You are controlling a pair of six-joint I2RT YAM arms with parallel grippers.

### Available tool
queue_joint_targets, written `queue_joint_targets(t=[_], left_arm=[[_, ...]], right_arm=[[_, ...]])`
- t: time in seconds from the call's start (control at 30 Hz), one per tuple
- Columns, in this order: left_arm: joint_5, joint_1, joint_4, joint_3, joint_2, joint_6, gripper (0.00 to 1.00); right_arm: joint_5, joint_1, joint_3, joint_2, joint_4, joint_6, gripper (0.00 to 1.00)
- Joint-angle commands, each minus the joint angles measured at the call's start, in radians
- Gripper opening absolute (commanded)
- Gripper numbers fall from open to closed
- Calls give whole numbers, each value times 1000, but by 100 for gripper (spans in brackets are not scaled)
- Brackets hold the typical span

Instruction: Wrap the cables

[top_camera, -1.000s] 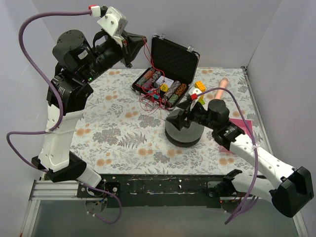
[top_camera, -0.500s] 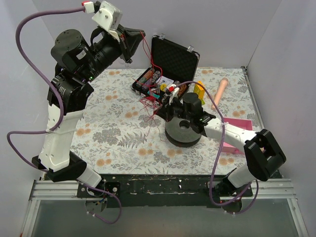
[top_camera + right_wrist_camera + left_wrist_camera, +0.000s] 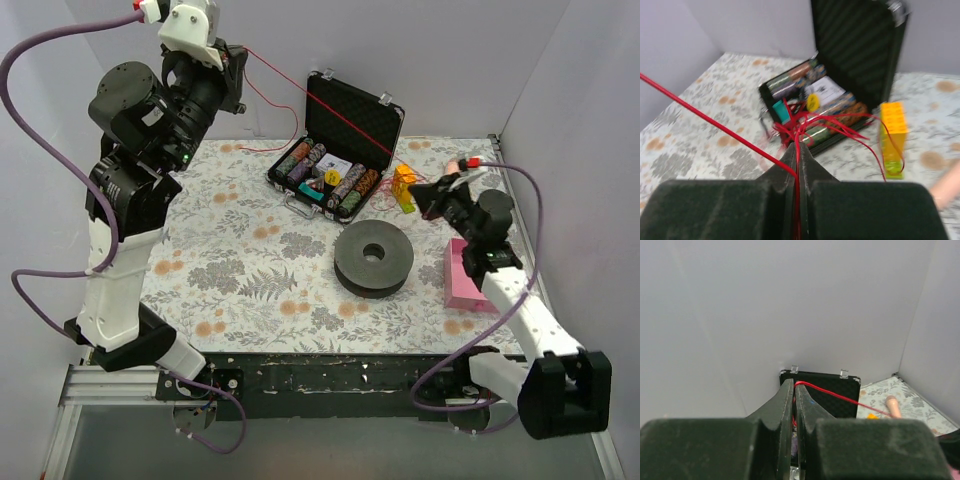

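The cable is a thin red wire (image 3: 330,110) stretched in a straight line from upper left to the right. My left gripper (image 3: 240,62) is held high by the back wall, shut partway along the wire, which leaves its fingertips (image 3: 794,384) to the right. My right gripper (image 3: 418,192) sits low beside the yellow block, shut on the wire (image 3: 715,127) where it enters between the jaws (image 3: 798,147). A tangle of red loops (image 3: 800,122) hangs from it, to the right of the open case.
An open black case (image 3: 355,115) holding poker chips stands at the back. A dark round disc with a centre hole (image 3: 373,258) lies mid-table. A yellow-green block (image 3: 404,187), a pink peg (image 3: 455,165) and a pink open box are at the right. Walls enclose three sides.
My right gripper went from open over the disc to the tangle, shut on the wire and pulled it right. The left gripper rose, and the wire is now taut.
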Motion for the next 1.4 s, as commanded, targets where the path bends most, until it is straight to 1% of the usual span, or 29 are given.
queue_joint_targets(t=[0.0, 0.07, 0.17, 0.27, 0.33, 0.4, 0.53, 0.6, 0.7, 0.83, 0.87, 0.93, 1.0, 1.2, 1.23, 1.3, 1.33, 1.37], left_arm=[[-257, 16, 227, 73, -80, 149, 0], [-292, 14, 255, 71, -88, 207, 0], [-349, 13, 310, 73, -103, 287, 0], [-362, 7, 327, 74, -114, 339, 0], [-293, 5, 274, 53, -126, 321, 0], [-174, 4, 157, 12, -137, 280, 0], [86, 4, 40, -117, -147, 192, 0], [149, 4, 37, -171, -143, 157, 0], [194, 4, 46, -210, -128, 118, 0], [243, 4, 51, -266, -124, 85, 0], [287, 4, 51, -285, -127, 80, 0], [306, 4, 56, -331, -135, 71, 0], [315, 4, 63, -392, -143, 57, 0], [307, 5, 85, -489, -160, 29, 0], [306, 5, 89, -490, -160, 29, 0], [304, 5, 95, -489, -158, 26, 0], [304, 5, 95, -484, -157, 25, 0], [304, 5, 94, -478, -158, 25, 0]], right_arm=[[89, -227, -47, -100, -248, -9, 1], [87, -333, -41, -146, -285, -10, 1], [75, -462, -21, -168, -346, -4, 1], [34, -545, 1, -178, -382, -1, 1], [44, -546, 32, -220, -406, -15, 1], [90, -546, 75, -266, -451, -30, 1], [208, -546, 233, -338, -572, -111, 1], [254, -546, 305, -370, -606, -148, 1], [308, -545, 426, -381, -655, -180, 1], [322, -546, 497, -390, -669, -182, 1], [322, -546, 505, -387, -678, -182, 1], [319, -546, 497, -393, -687, -185, 1], [322, -546, 436, -415, -686, -176, 1], [342, -545, 103, -471, -689, -92, 1], [392, -546, 53, -480, -683, -72, 10], [455, -546, -27, -499, -657, -26, 44], [487, -546, -56, -502, -644, -9, 54], [512, -548, -72, -504, -640, 4, 61]])
